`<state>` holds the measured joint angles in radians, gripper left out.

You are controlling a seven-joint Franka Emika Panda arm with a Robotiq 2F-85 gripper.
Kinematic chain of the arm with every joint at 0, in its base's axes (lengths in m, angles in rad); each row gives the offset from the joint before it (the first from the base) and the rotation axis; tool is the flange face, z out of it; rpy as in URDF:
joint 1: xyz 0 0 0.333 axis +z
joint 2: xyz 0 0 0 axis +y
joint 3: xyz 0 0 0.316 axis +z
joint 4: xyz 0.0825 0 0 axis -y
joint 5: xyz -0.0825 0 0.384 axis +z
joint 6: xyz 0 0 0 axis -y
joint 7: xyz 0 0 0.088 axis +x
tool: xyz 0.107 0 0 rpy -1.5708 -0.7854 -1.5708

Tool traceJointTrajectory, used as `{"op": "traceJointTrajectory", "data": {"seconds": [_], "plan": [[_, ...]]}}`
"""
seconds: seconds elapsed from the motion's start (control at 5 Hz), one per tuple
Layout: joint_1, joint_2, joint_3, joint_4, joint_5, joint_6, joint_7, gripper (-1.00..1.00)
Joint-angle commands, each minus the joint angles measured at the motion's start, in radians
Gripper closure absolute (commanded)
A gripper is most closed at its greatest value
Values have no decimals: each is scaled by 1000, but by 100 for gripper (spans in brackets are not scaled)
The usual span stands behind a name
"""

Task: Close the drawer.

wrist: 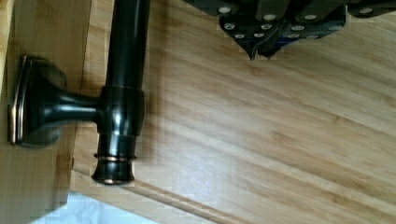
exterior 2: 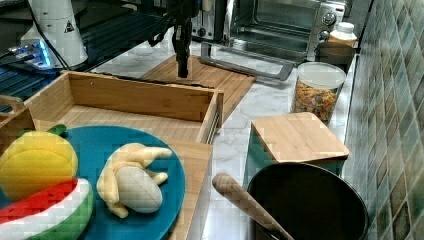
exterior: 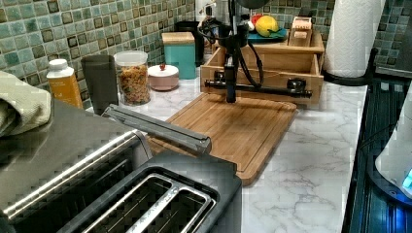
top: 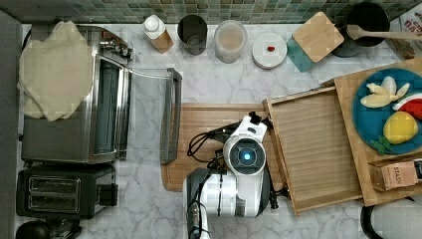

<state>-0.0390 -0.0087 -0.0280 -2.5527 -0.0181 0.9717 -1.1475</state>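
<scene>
— Wood everywhere on that counter. Where does the drawer (top: 318, 149) stand?

— Pulled well out of its light-wood box, ribbed bottom bare, its front overlapping the edge of the darker cutting board (exterior: 233, 128). A dark bar handle (wrist: 122, 88) runs across the front face.

— And the gripper (wrist: 259, 46)?

— Pointing straight down over the cutting board, just in front of the handle, apart from it. In the wrist view the fingertips meet, pressed together, holding nothing.

— Anything in the way?

— Behind it the toaster oven's door (top: 170, 115) lies folded down over the cutting board's far edge. On top of the box sits a blue plate (exterior 2: 100, 150) with toy fruit. Along the tiled wall: a bottle (top: 157, 33), a dark cup (top: 192, 33), a cereal jar (exterior 2: 317, 91), a teal canister with a wooden lid (exterior 2: 296, 136), a black pot (exterior 2: 310, 200) with a wooden spoon (top: 378, 34).
</scene>
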Motion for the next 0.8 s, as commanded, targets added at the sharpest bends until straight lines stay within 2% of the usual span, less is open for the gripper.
{"op": "traceJointTrajectory", "data": {"seconds": [0.2, 0.4, 0.8], "plan": [[-80, 12, -80, 98, -105, -74, -32, 100], [-91, 35, -127, 125, -107, -63, -100, 100], [-193, 112, -163, 249, -50, -89, -320, 100]]}}
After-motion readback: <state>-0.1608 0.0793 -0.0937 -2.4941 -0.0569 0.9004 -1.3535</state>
